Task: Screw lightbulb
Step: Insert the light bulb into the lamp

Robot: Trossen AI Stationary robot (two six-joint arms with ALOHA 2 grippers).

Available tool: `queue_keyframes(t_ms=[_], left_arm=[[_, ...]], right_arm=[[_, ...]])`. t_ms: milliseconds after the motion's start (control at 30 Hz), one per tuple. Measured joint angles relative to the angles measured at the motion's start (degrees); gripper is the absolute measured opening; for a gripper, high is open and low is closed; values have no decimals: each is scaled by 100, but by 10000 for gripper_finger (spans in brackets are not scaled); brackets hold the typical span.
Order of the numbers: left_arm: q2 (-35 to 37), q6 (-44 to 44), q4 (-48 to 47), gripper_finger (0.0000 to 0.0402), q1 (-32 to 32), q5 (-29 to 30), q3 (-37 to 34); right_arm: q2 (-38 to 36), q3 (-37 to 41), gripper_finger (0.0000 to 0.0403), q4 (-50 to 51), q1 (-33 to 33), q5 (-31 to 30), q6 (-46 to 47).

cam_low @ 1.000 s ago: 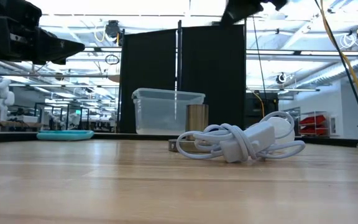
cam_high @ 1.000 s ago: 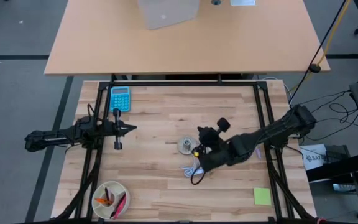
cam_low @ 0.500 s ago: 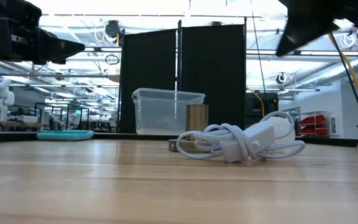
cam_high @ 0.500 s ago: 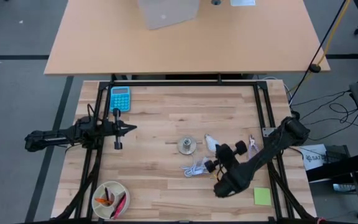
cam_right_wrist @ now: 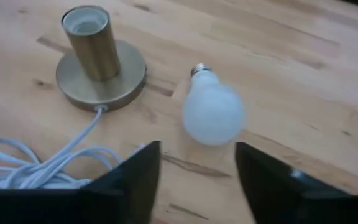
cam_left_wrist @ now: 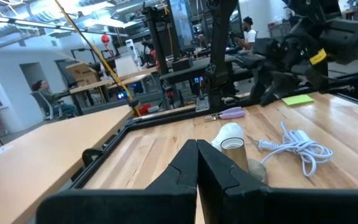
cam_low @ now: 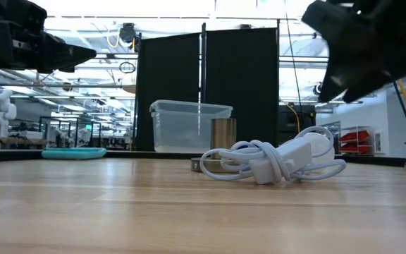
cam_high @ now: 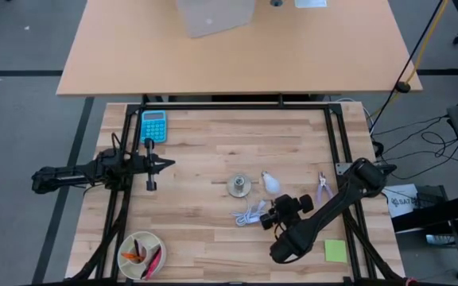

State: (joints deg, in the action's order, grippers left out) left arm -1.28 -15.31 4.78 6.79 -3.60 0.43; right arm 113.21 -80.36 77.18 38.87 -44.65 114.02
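Lightbulb: the lightbulb (cam_high: 270,183) is pear-shaped, with a frosted white globe and a narrow silvery screw base. It lies on its side on my desk (cam_high: 205,151), just beside the socket base and free of any grip.
Socket base: the socket base (cam_high: 239,186) is a round flat metal disc with a short upright brassy tube, open at the top.
Cable: the cable (cam_high: 250,213) is smooth and white, looped in a loose tangle, and runs to the socket's disc.
Desk surface: pale wooden planks with visible grain, framed by black rails.
My right end effector: the right end effector (cam_high: 281,213) hovers over the desk just short of the bulb and empty. Its two dark fingers stand apart, with the bulb showing in the gap ahead in my right wrist view. The arm reaches in low from the desk's right edge.
My left end effector: the left end effector (cam_high: 168,164) is pinched shut on nothing, held level above the desk's left side, well apart from the bulb.
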Motion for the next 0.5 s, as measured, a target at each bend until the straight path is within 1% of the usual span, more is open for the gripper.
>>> queue_keyframes(t_ms=[100,200,333,500], left_arm=[[0,2,0,0,0,0,0],[0,2,2,0,2,0,0],[0,-9,3,0,2,-2,0],[0,-7,-4,0,2,-4,0]], right_arm=[[116,0,279,-213,-57,-9,-344],[201,0,314,-348,-147,-4,-666],[318,2,324,-225,-349,10,-774],[435,19,325,-41,-670,281,-1015]])
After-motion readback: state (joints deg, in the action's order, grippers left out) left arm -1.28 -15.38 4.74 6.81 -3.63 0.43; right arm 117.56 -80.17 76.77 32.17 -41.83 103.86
